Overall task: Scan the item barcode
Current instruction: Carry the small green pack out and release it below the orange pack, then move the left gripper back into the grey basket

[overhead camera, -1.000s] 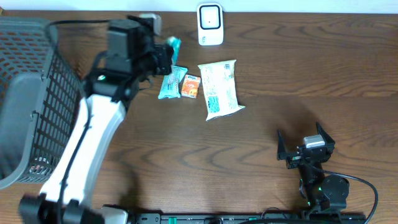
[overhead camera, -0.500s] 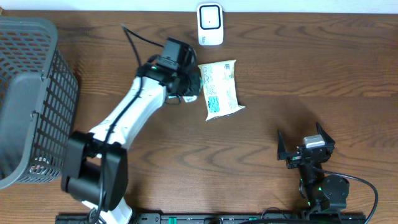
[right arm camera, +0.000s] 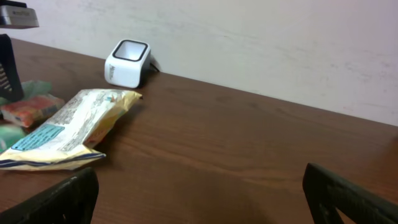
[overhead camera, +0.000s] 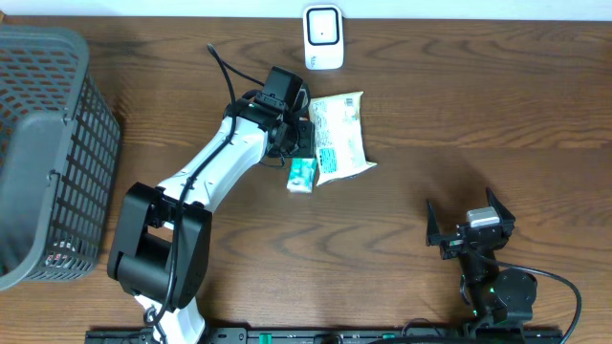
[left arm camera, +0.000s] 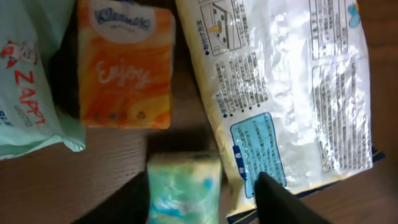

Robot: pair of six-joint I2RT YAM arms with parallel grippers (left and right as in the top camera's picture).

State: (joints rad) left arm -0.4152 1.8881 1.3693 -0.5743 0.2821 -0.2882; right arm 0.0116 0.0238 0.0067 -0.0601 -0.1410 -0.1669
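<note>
TABLE, BACK EDGE: The left gripper hangs over a small teal packet, fingers part-open on either side of it and apparently not gripping. The packet's long axis runs front to back, just beside the cream pouch. The scanner stands at the back edge beyond, nearer this arm. The right gripper, fingers wide, sits well apart near the table's front-right corner.

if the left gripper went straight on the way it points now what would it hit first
Probably the small teal packet, lying right between the open fingers of the left gripper, which points down at it. The big white pack sits close beside one finger, so it might get brushed; depth is unclear.
</note>
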